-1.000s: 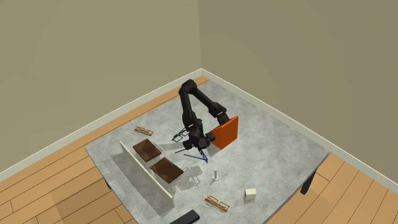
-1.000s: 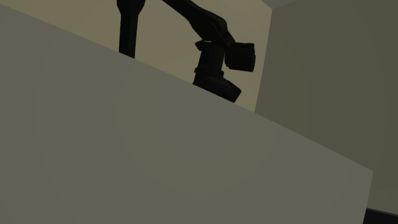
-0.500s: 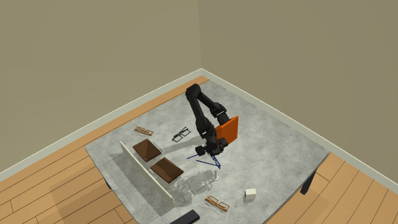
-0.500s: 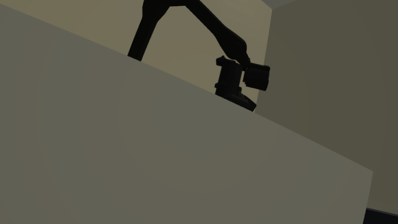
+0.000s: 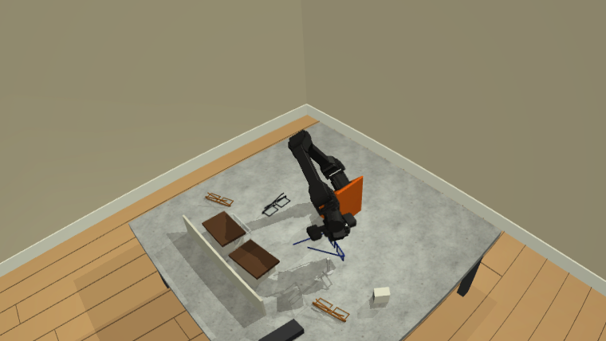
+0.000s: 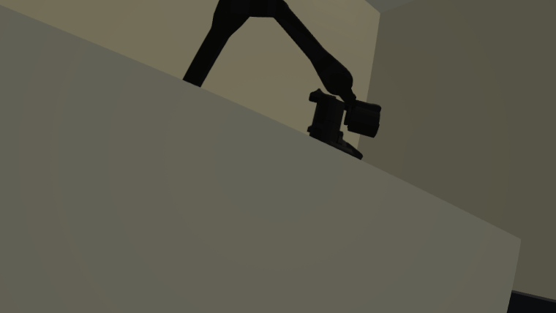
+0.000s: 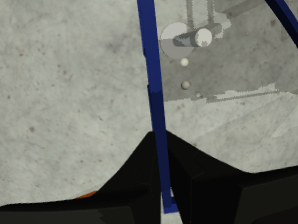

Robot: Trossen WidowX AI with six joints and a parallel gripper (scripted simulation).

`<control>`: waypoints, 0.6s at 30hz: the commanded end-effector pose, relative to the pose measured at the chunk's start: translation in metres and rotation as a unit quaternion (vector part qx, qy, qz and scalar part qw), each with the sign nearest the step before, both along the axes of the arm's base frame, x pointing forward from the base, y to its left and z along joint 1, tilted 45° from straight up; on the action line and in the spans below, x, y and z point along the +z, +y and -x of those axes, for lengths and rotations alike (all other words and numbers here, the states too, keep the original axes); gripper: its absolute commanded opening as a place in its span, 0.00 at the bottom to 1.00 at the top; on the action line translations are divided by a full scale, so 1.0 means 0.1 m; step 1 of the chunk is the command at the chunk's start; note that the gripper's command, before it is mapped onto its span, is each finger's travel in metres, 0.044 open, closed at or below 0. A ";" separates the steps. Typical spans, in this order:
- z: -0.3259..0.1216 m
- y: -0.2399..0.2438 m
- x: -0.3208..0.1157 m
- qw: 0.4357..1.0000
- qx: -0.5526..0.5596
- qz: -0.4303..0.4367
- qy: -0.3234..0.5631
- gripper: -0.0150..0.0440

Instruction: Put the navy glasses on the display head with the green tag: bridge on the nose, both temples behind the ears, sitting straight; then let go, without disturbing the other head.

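My gripper (image 5: 333, 237) (image 7: 157, 137) is shut on the navy glasses (image 5: 324, 252) (image 7: 156, 95), holding them by the front frame above the table. Their temples extend toward the left in the top view. In the wrist view the front is a nearly upright blue bar, with two small round pads beside it and part of a temple at the upper right. Two heads with brown tops, a rear one (image 5: 223, 228) and a nearer one (image 5: 254, 258), stand left of the gripper. The green tag is not visible, so I cannot tell which head bears it. The exterior view shows no glasses or heads.
An orange panel (image 5: 352, 198) stands behind the gripper. A pale post (image 5: 328, 264) (image 7: 203, 37) stands near the held glasses. A cream wall (image 5: 258, 302) runs beside the heads. Black glasses (image 5: 270, 209), two orange-brown glasses (image 5: 218, 199) (image 5: 330, 310), a cream block (image 5: 381, 292) and a dark bar (image 5: 281, 331) lie around.
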State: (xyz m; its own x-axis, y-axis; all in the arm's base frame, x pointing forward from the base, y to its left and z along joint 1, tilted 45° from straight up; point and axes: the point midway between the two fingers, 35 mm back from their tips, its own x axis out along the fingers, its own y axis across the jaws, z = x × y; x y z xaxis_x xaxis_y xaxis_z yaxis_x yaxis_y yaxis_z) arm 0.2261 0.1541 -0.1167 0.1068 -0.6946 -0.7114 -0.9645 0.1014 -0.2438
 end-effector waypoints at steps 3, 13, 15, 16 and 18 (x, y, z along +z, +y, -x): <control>-0.03 -0.12 -0.16 1.000 0.000 -0.002 -0.001 0.25; -0.06 -0.40 -0.42 1.000 -0.001 -0.001 -0.002 0.25; -0.05 -0.40 -0.41 1.000 -0.001 -0.001 -0.002 0.25; -0.04 -0.41 -0.41 1.000 -0.001 -0.001 -0.002 0.25; -0.02 -0.42 -0.41 1.000 -0.001 -0.001 -0.002 0.25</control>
